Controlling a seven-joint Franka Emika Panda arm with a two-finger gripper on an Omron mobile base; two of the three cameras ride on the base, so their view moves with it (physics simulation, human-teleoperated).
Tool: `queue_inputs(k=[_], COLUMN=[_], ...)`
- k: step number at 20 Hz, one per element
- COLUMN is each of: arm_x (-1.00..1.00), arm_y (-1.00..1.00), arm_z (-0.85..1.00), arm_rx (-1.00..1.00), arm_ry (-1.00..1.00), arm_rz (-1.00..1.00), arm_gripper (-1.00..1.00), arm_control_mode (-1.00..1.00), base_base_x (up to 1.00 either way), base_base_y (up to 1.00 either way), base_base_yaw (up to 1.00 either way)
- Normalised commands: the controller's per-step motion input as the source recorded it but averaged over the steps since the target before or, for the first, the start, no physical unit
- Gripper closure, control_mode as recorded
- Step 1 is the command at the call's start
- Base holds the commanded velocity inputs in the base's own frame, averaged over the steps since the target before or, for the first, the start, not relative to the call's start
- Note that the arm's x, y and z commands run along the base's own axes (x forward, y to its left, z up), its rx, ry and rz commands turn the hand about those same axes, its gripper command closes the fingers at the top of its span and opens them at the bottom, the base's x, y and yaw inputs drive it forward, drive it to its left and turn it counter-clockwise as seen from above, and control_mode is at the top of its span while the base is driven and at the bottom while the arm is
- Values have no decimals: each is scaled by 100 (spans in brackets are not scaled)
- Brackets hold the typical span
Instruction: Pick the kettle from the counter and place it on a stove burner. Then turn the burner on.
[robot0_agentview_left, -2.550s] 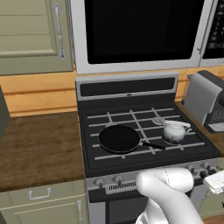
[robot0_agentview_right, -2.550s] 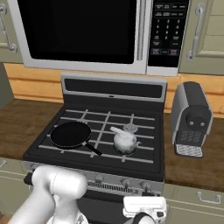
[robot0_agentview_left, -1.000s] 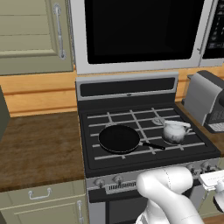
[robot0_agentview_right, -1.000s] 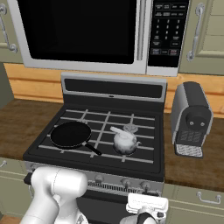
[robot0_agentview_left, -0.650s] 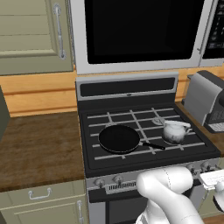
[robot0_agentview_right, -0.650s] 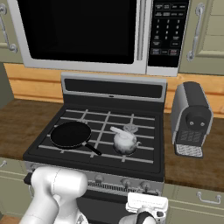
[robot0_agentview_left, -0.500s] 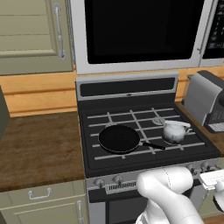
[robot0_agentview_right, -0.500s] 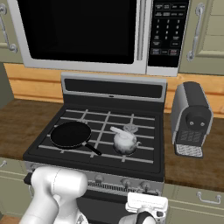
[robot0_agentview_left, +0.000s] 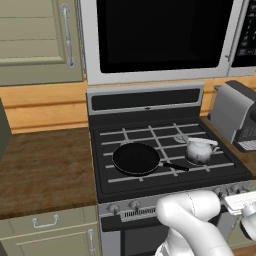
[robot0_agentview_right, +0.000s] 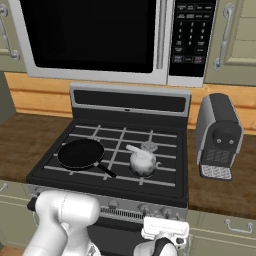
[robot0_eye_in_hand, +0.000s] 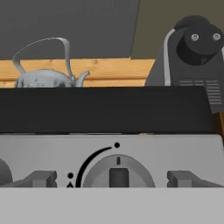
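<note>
The small squat silvery-grey kettle (robot0_agentview_left: 199, 150) looks like polished metal with a soft sheen. It sits on a matt black cooktop (robot0_agentview_right: 160, 177) crossed by dull grey grate bars. Straight ahead of the jaws, the round grey stove knob (robot0_eye_in_hand: 118, 171) and its pale brushed-metal front panel (robot0_eye_in_hand: 183, 151) look smooth. The flat dark brown countertop (robot0_agentview_left: 45, 165) shows wood grain.

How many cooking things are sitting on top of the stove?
2. A round black frying pan sits on the front left burner, and a small silvery-grey kettle with an arched handle sits on the front right burner. Nothing else shows on the black stove top.
</note>
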Motion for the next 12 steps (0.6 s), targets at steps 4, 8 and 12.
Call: queue_inputs(k=[4, 8, 12], arm_x=[27, 30, 26], arm_y=[0, 0, 0], arm_z=[1, 0, 0], arm_rx=[0, 0, 0], arm_ry=[0, 2, 3], arm_rz=[0, 0, 0], arm_gripper=[-100, 100, 100], arm_control_mode=[-100, -100, -100], base_base_x=[0, 0, 0], base_base_y=[0, 0, 0], base_base_yaw=[0, 0, 0])
